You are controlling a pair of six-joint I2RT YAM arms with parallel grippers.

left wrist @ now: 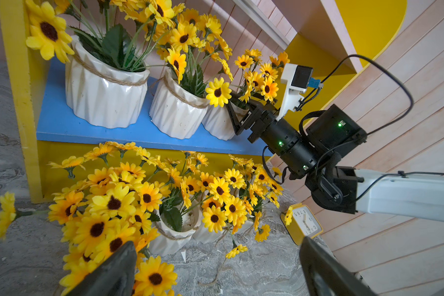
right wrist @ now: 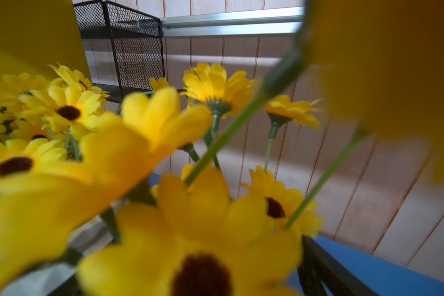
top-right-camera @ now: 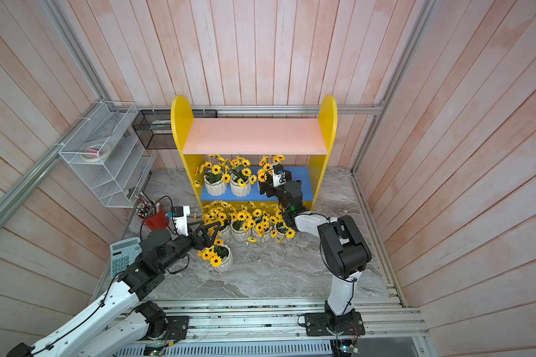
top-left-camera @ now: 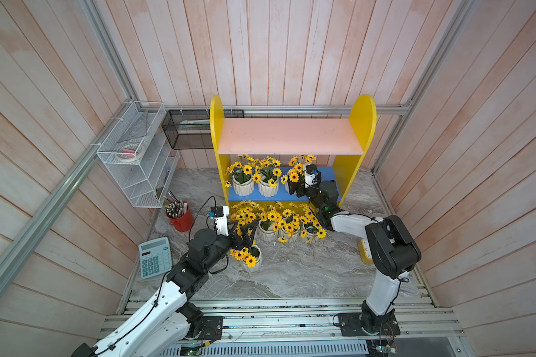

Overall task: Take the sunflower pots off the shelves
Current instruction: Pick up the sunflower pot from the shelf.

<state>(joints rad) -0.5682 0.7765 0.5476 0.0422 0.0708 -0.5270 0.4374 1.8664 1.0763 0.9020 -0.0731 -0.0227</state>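
The shelves [top-left-camera: 288, 136] have a bare pink upper board and a blue lower board [top-left-camera: 282, 195]. Two sunflower pots [top-left-camera: 243, 186] [top-left-camera: 268, 188] stand on the blue board, with a third [left wrist: 217, 123] beside them. My right gripper [top-left-camera: 294, 185] [right wrist: 190, 276] is open, its jaws wide on either side of that third pot, whose flowers fill the right wrist view. Several pots [top-left-camera: 266, 233] stand on the table before the shelves, and one [top-left-camera: 252, 262] stands alone nearer the front. My left gripper [top-left-camera: 243, 233] [left wrist: 215, 271] hangs open just above that front pot, holding nothing.
A red pen cup [top-left-camera: 181, 220] and a calculator [top-left-camera: 154, 258] sit at the left. A white wire rack [top-left-camera: 136, 154] and a black mesh basket [top-left-camera: 186, 129] hang on the walls. A yellow clock [left wrist: 304, 224] stands under the right arm. A flower [top-left-camera: 282, 239] droops from a pot over the marble.
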